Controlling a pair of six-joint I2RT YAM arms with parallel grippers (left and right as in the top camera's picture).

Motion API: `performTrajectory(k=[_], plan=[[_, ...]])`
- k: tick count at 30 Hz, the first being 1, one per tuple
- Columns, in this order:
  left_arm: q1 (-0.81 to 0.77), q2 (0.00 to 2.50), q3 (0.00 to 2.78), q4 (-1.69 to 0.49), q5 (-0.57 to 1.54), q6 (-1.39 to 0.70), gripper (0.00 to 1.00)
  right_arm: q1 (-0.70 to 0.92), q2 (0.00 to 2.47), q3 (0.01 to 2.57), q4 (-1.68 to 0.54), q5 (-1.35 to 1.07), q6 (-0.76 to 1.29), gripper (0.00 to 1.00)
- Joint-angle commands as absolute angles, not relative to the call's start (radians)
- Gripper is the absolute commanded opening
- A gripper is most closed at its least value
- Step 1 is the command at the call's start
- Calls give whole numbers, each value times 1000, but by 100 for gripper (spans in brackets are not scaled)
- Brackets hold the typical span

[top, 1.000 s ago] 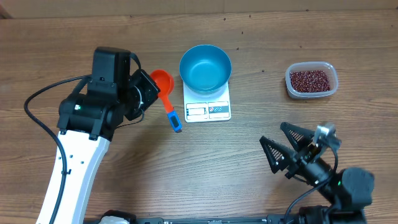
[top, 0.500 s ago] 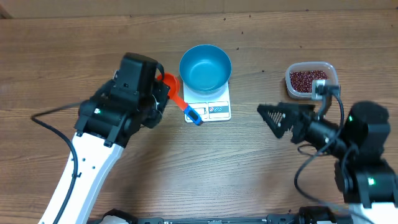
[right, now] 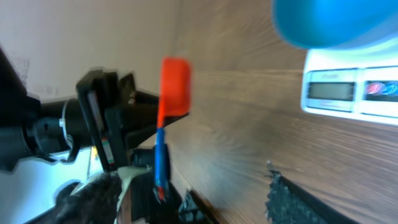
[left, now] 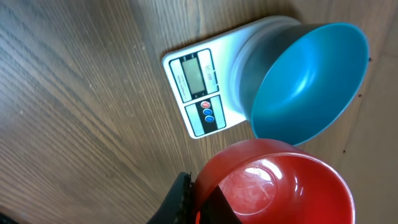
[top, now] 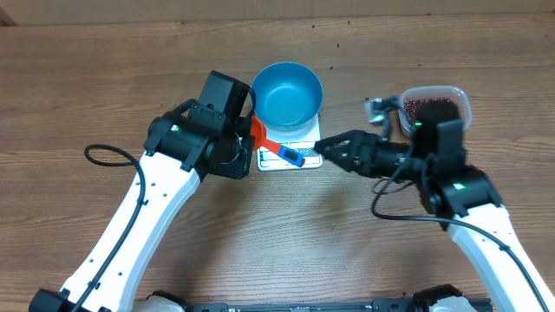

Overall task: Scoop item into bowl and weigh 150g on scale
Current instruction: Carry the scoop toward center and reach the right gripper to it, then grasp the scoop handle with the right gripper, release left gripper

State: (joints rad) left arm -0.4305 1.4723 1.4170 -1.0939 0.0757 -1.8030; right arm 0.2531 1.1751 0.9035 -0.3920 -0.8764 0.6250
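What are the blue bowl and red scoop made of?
The blue bowl looks like smooth plastic with a soft sheen, though painted metal is possible. The red scoop looks like glossy plastic: bright light spots shine inside its cup.

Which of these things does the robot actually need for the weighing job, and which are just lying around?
Needed: beans, clear tub, red scoop, blue bowl, scale.
Lying about: a few dark specks on the table, too small to identify.
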Motion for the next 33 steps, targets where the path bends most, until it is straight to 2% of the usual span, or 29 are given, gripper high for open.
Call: performTrajectory(k=[1,8,13,18,27,33], plan=[[-433,1484,1419,-1095,129,-1848,4,323,1206,916,-343,-869,658,64],[-434,1484,1419,-1095,189,-1867,4,402,1240,916,-301,-743,799,47],[-434,1484,1419,-1095,219,-1867,4,426,1240,916,-242,-734,847,39],[-434,1484,1419,-1096,219,-1868,4,430,1240,916,-225,-728,897,27],[-434,1484,1419,-1095,210,-1909,4,432,1240,916,-215,-708,975,19],[-434,1484,1419,-1095,207,-1935,4,432,1240,916,-203,-707,1004,18]])
